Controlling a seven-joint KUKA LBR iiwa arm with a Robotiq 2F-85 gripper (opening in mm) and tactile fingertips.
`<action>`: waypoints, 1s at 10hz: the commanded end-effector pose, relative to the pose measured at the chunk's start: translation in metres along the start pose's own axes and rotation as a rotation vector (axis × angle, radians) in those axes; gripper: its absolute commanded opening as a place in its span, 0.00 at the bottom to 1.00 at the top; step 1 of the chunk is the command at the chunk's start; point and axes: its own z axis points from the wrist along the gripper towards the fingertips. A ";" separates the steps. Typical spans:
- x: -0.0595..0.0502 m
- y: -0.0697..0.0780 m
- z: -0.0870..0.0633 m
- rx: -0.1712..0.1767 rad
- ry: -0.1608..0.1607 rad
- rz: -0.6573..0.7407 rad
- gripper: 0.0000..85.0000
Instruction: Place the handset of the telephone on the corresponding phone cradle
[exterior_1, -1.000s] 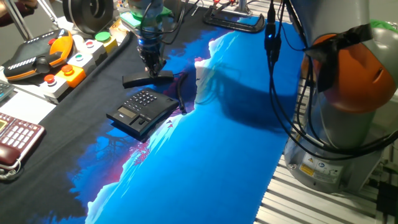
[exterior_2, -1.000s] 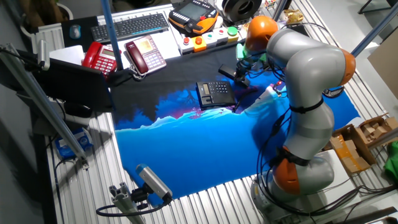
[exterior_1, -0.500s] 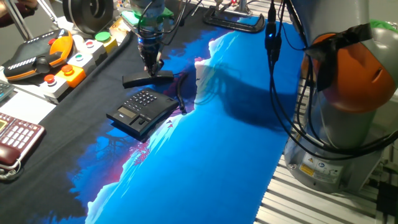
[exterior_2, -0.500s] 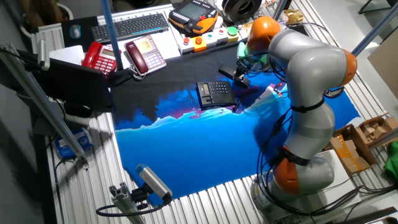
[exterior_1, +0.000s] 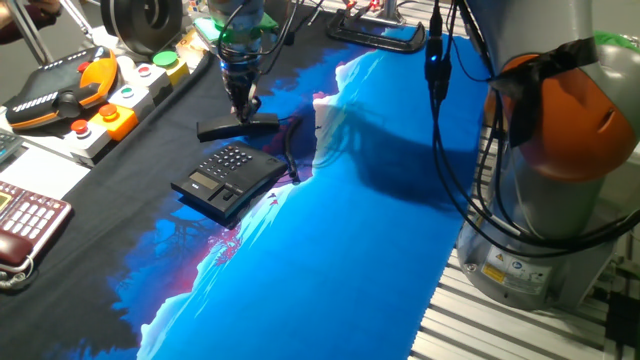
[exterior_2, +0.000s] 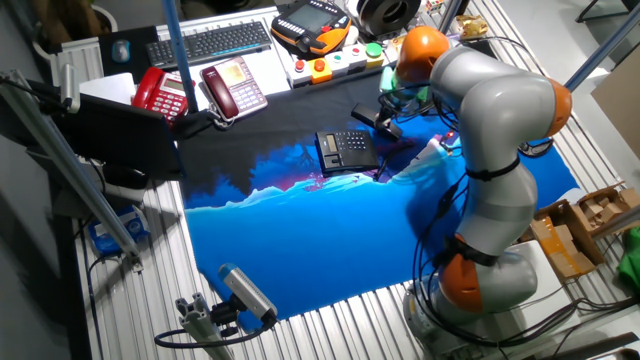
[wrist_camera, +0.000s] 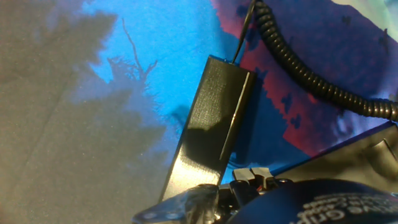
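Observation:
The black handset (exterior_1: 215, 129) lies flat on the dark cloth just behind the black telephone (exterior_1: 225, 172), off its cradle (exterior_1: 252, 183). My gripper (exterior_1: 243, 108) hangs right above the middle of the handset, fingers pointing down; they are closed. The other fixed view shows the gripper (exterior_2: 385, 105) over the handset (exterior_2: 365, 117), beside the telephone (exterior_2: 345, 150). In the hand view the handset (wrist_camera: 214, 118) runs up from a grey finger (wrist_camera: 186, 202), and its coiled cord (wrist_camera: 298, 68) curves to the right.
A dark red phone (exterior_1: 25, 225) sits at the left edge, and a red phone (exterior_2: 160, 92) is beside it. A button box (exterior_1: 120, 110) and an orange pendant (exterior_1: 60, 90) lie left of the gripper. A pale pattern on the cloth lies right of the handset.
My gripper has come down slightly above the handset. The handset and the telephone have not moved.

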 end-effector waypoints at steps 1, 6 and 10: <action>0.000 0.000 0.000 0.002 0.000 0.002 0.01; 0.000 0.000 0.000 0.036 -0.014 -0.030 0.01; 0.000 0.000 0.000 0.056 -0.042 -0.074 0.01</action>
